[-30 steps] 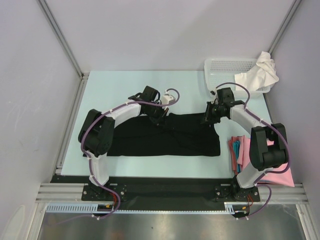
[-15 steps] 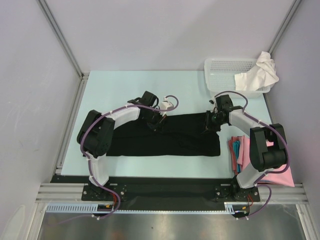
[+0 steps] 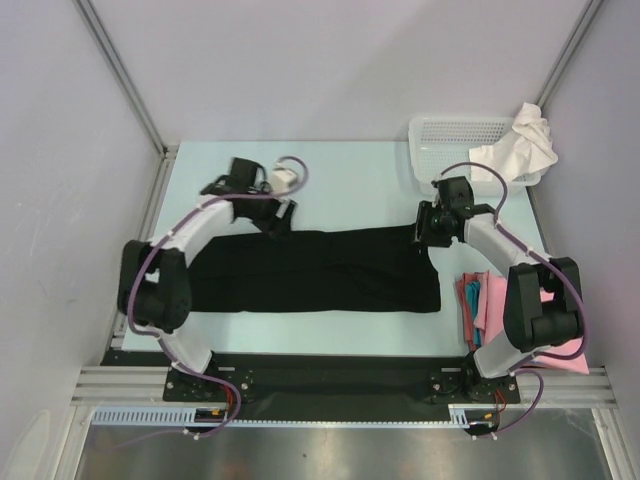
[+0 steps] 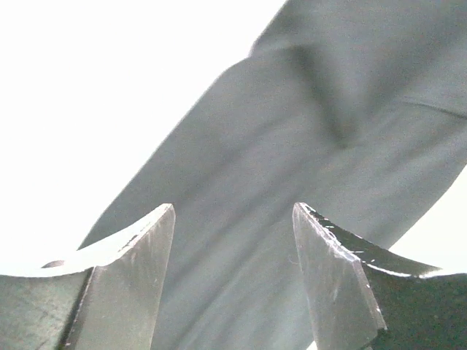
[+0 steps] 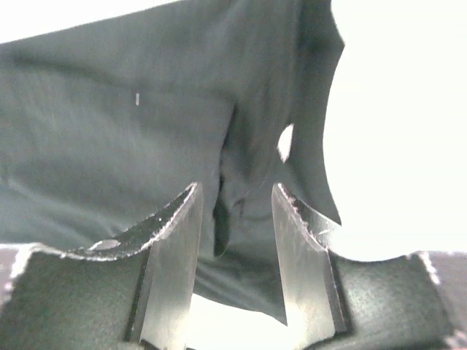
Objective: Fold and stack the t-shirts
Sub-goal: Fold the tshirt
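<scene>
Now the black t-shirt (image 3: pixel 330 275) lies flat as a long folded band across the middle of the table (image 3: pixel 350 175), seemingly spread so its next fold can be made. The left gripper (image 3: pixel 272 213) hovers over its far edge near the middle, jaws apart and empty. The right gripper (image 5: pixel 233 255) sits over the far right corner, jaws parted; a crease shows between them, probably not pinched. One white t-shirt (image 3: pixel 520 145) drapes over the single mesh basket (image 3: pixel 450 135). A pink-and-red pile (image 3: pixel 478 305) of perhaps two shirts waits to the right.

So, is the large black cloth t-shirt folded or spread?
Folded: the black t-shirt lies as one long flat band, not a shirt outline.
</scene>
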Action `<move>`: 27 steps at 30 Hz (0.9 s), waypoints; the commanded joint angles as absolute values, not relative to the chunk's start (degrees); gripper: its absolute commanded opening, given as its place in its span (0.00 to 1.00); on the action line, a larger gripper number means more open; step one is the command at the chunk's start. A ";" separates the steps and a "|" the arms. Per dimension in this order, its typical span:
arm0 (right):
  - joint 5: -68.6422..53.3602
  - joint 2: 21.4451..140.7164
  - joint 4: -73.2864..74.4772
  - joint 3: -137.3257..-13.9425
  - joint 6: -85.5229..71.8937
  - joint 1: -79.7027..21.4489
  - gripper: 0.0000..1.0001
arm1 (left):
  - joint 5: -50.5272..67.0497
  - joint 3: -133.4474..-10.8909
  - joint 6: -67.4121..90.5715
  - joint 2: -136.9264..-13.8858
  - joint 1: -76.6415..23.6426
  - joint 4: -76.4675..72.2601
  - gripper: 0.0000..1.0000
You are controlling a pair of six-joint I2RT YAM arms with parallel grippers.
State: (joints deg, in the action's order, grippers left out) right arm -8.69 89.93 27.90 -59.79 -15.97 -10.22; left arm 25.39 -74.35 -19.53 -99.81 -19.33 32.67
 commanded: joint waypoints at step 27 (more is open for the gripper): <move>4.92 110.30 12.21 -71.53 -12.57 -9.40 0.00 | 8.62 -60.39 -27.51 -102.13 16.79 20.22 0.00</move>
